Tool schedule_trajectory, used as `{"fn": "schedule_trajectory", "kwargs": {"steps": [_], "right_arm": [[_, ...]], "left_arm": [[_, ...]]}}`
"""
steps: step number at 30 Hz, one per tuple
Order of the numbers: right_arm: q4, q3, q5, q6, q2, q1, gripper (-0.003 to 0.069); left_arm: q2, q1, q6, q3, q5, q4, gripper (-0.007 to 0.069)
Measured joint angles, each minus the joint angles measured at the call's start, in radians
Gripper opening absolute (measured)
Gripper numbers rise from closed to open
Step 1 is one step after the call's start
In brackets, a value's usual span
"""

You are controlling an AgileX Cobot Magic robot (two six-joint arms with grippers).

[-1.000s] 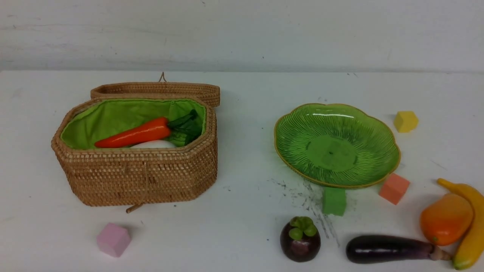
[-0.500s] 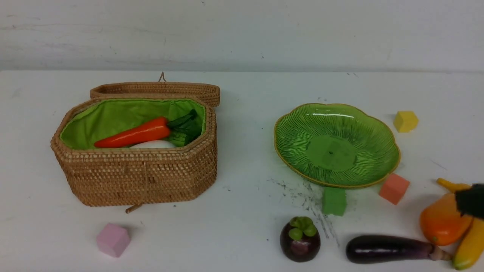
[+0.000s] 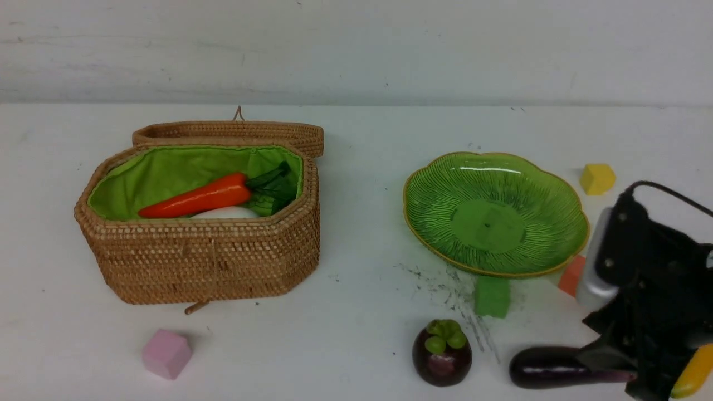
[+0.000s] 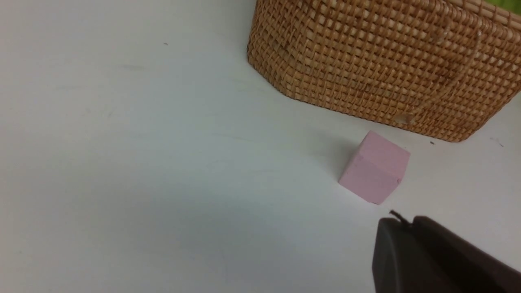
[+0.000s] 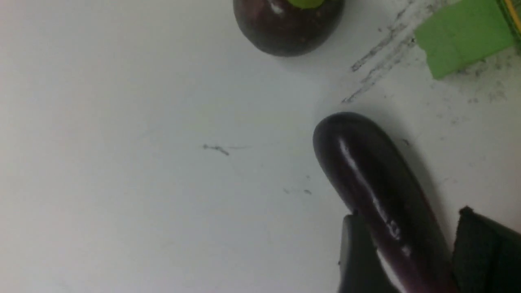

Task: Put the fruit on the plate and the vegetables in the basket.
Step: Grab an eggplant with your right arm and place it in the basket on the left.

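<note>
The eggplant [image 5: 374,191] lies on the table [image 3: 356,312] at the near right, with the mangosteen [image 3: 442,353] near its rounded end. Our right gripper [image 5: 407,215] straddles it, jaws spread, and a strip of table shows beside one finger. The plate [image 3: 434,195] stands further back. Our left gripper [image 4: 407,230], pressed together, hangs near the pink cube [image 4: 374,167] in front of the basket [image 3: 206,262], which holds a carrot [image 3: 195,200].

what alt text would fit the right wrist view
The right gripper is open, with a dark finger on either side of a glossy dark-purple eggplant that lies on a white table. Beyond the eggplant's rounded end sit a mangosteen and a green foam cube.
</note>
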Motion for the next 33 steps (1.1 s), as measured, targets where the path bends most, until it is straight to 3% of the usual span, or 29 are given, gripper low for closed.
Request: {"fn": "schedule_trajectory", "kwargs": {"steps": [4,7,11,16,20,29,33], "right_arm": [[-0.067,-0.003,-0.037,-0.117,0.098,0.003,0.0488],[-0.126,-0.003,-0.073,-0.134,0.168,0.003,0.0561],[-0.180,-0.012,-0.126,-0.135,0.248,0.003,0.0601],[-0.180,-0.036,-0.110,-0.135,0.341,0.017,0.0543],[-0.174,-0.075,-0.037,-0.135,0.383,0.045,0.0364],[-0.110,-0.305,0.244,-0.053,0.358,0.136,0.0374],[-0.024,-0.530,0.355,0.038,0.331,0.200,0.0374]], "left_arm": [[0.000,0.000,0.000,0.000,0.000,0.000,0.0036],[0.000,0.000,0.000,0.000,0.000,0.001,0.0036],[0.000,0.000,0.000,0.000,0.000,0.001,0.0037],[0.000,0.000,0.000,0.000,0.000,0.001,0.0039],[0.000,0.000,0.000,0.000,0.000,0.002,0.0039],[0.000,0.000,0.000,0.000,0.000,0.002,0.0041],[0.000,0.000,0.000,0.000,0.000,0.002,0.0043]]}}
